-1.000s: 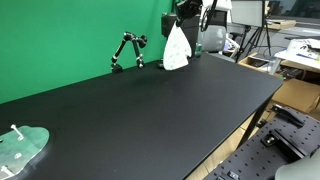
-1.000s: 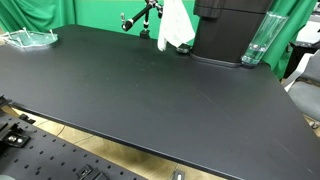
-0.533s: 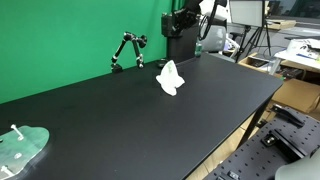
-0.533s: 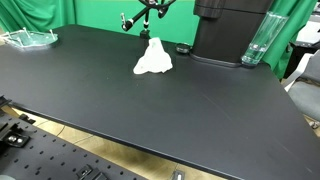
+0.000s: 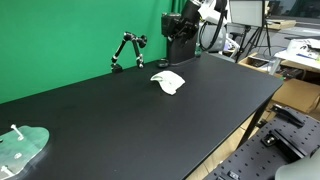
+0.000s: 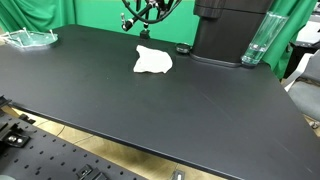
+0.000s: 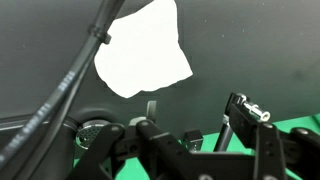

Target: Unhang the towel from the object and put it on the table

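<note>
At the far left of an exterior view, low in the frame, a clear greenish plastic plate (image 5: 24, 147) sits on the matte black table (image 5: 130, 125). In an exterior view it shows instead in the upper left corner (image 6: 30, 39). Behind the table hangs a green fabric backdrop (image 5: 60, 30).

Moving right, a small black jointed stand (image 5: 127, 50) stands near the table's back edge, left of centre at the top of the frame. It appears at top centre in an exterior view (image 6: 138, 18). Nothing hangs on it.

The white cloth towel (image 5: 169, 82) lies loosely crumpled on the table, just right of and below the stand and apart from it. In an exterior view it rests below the stand, in the upper middle of the frame (image 6: 153, 61). In the wrist view it fills the upper middle (image 7: 145, 50), with a black cable (image 7: 70, 80) slanting across the upper left.

My gripper (image 5: 186, 20) hangs above the towel near the top of the frame, clear of the cloth. It is dark and small here, and the wrist view's lower edge is a tangle of black linkage, but my fingers are spread.

Further right stands a black box-shaped base (image 6: 230, 30), then a clear plastic bottle (image 6: 257, 42).
</note>
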